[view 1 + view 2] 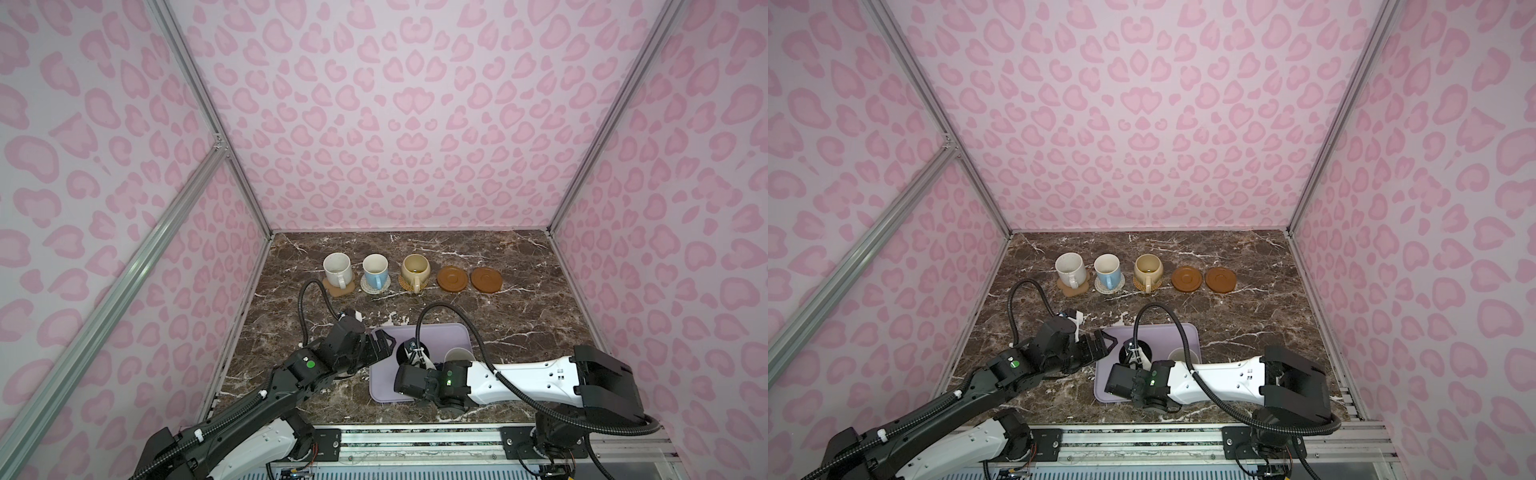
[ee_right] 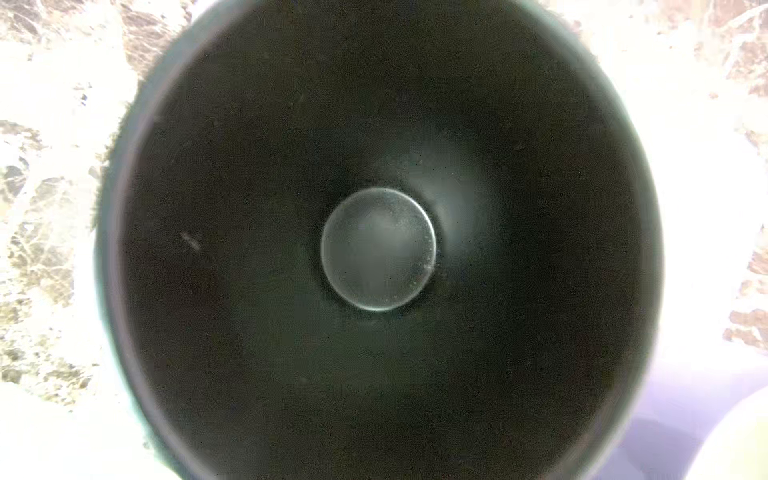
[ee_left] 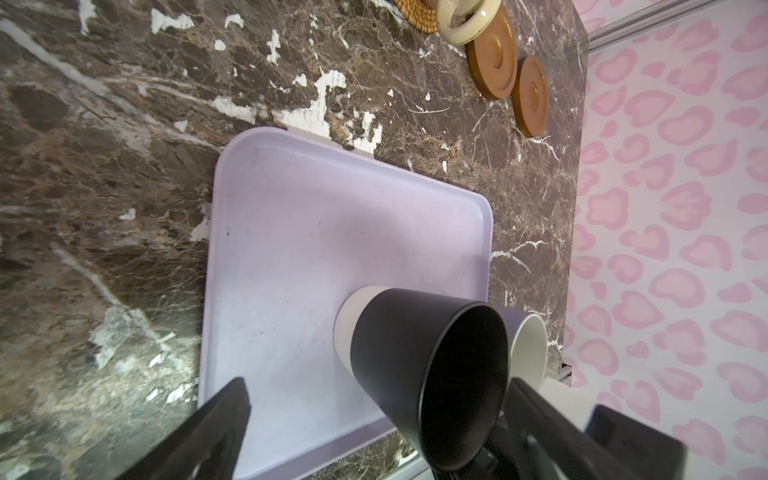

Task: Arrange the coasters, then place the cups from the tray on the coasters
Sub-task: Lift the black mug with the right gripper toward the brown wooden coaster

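The black cup (image 1: 404, 351) stands on the lavender tray (image 1: 449, 332). My right gripper (image 1: 417, 357) is above it, shut on its rim. The right wrist view looks straight down into the black cup (image 2: 374, 249), and the fingers are hidden there. The lavender cup (image 1: 459, 356) stands beside it on the tray. My left gripper (image 1: 384, 345) is open at the tray's far left corner, pointing at the black cup (image 3: 415, 353). In a row at the back, the white cup (image 1: 337, 268), blue cup (image 1: 375, 268) and cream cup (image 1: 415, 268) each sit on a coaster. Two brown disc coasters (image 1: 453, 279) (image 1: 486, 279) are bare.
Pink patterned walls close in the marble table (image 1: 519, 316) on three sides. The right arm (image 1: 532, 376) lies across the tray's near right corner. Black cables arch over both arms. A metal rail (image 1: 415, 440) runs along the front edge.
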Controlling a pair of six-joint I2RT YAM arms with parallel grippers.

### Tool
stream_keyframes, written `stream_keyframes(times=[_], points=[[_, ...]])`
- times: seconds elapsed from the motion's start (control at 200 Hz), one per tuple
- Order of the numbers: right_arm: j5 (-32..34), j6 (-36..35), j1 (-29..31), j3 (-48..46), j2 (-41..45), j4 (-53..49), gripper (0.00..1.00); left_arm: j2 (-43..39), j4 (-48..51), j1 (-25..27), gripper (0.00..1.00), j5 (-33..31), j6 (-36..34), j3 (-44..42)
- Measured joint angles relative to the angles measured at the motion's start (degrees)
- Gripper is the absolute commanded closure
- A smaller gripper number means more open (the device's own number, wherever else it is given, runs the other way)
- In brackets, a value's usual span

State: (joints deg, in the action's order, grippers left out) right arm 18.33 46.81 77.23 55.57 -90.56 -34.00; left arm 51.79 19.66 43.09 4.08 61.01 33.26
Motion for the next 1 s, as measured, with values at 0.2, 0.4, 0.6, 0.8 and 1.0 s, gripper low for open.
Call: stream_keyframes(times=[0.2,0.4,0.6,0.8,1.0], points=[[-0.33,-0.74,0.13,0.57,1.25,-0.42,1.00,-1.99,-1.29,-0.31,0.03,0.28,0.70,-0.55],[1.20,-1.55,-0.20,1.31,2.45,-1.07,1.00,-3.37,-1.77,-0.37,0.03,1.07,0.81,-0.02],[1.62,-3.04,-1.92,1.77,4.07,-1.84,1.00,-4.72,-1.95,-0.37,0.03,0.85,0.63,0.39],[1.81,-5.35,-3.85,3.13,5.79,-1.88,1.00,-4.72,-3.37,-0.37,0.03,1.14,-0.17,1.81],[3.39,-9.29,-6.86,3.96,7.85,-2.05,1.00,-4.39,-2.36,-0.37,0.03,0.33,-2.16,6.21]])
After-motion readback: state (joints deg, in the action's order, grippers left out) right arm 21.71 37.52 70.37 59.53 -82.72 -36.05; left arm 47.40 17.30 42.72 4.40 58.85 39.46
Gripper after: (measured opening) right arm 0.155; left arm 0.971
